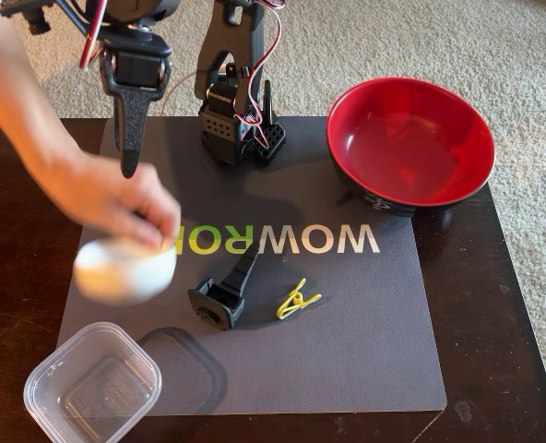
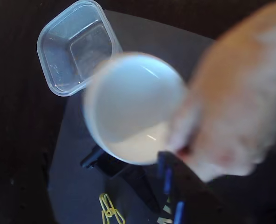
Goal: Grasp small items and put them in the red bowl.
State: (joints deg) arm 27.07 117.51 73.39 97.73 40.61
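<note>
Two small items lie on the dark grey mat [image 1: 347, 341] in the fixed view — a black plastic part with a boxy base and long pointed tip [image 1: 225, 291] and, just to its right, a tiny yellow clip [image 1: 297, 300]. The large glossy bowl, red inside and black outside [image 1: 409, 143], sits at the mat's far right corner on the dark table [image 1: 517, 305], well apart from them. A person's blurred hand [image 1: 116, 198] holds a cream-white round object [image 1: 125, 269] over the mat's left side. A clear square plastic container [image 1: 93, 386] sits at the near left corner. The arm's black claw [image 1: 130, 161] hangs above the hand; I cannot tell how wide it stands.

From the wrist view, the white object [image 2: 133, 107] — blurred — fills the centre, the hand [image 2: 240, 93] to its right, the container [image 2: 75, 46] at upper left, the clip [image 2: 111, 210] at the bottom.
</note>
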